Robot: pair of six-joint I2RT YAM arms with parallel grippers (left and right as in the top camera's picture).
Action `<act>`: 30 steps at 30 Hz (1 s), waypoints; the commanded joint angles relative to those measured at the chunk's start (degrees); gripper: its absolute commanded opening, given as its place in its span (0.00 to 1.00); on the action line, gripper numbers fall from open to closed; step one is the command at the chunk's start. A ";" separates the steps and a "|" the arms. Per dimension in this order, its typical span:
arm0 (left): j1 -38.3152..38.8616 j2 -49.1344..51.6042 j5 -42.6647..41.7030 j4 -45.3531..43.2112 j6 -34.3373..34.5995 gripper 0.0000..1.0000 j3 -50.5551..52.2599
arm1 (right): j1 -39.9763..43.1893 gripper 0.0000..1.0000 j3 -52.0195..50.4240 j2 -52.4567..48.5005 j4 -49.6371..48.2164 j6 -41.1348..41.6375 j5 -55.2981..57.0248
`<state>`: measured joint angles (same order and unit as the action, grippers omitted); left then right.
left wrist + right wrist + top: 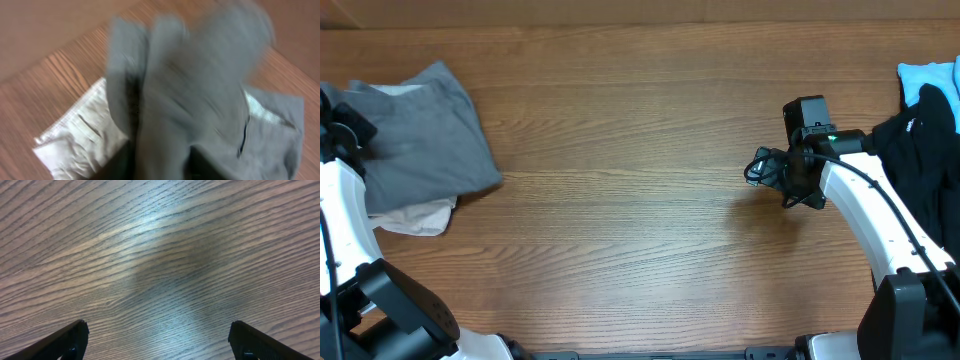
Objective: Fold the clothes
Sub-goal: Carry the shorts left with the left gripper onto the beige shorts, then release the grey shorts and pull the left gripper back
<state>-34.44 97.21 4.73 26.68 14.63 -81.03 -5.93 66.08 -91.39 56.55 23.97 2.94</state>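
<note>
Drooping, grey woven clothes hide the left jaws' state; right jaws gape above grained wooden table.

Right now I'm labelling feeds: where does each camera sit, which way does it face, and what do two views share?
Overhead: above the table, facing down; left arm and right arm show, grey shorts left.
Left wrist: close over the grey shorts and cream-white shorts, blurred; no fingers discernible.
Right wrist: facing down at bare wood; right gripper, open, at bottom corners.
Shared: overhead and left wrist both show the two shorts.
</note>
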 commanded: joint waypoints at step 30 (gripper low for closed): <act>32.09 -0.13 -10.60 15.10 -11.10 1.00 -0.76 | 0.70 1.00 1.07 0.74 -14.19 -10.93 -13.60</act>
<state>-6.35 97.21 -5.02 38.46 4.84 -81.10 -5.72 66.11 -91.39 43.07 15.42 -8.97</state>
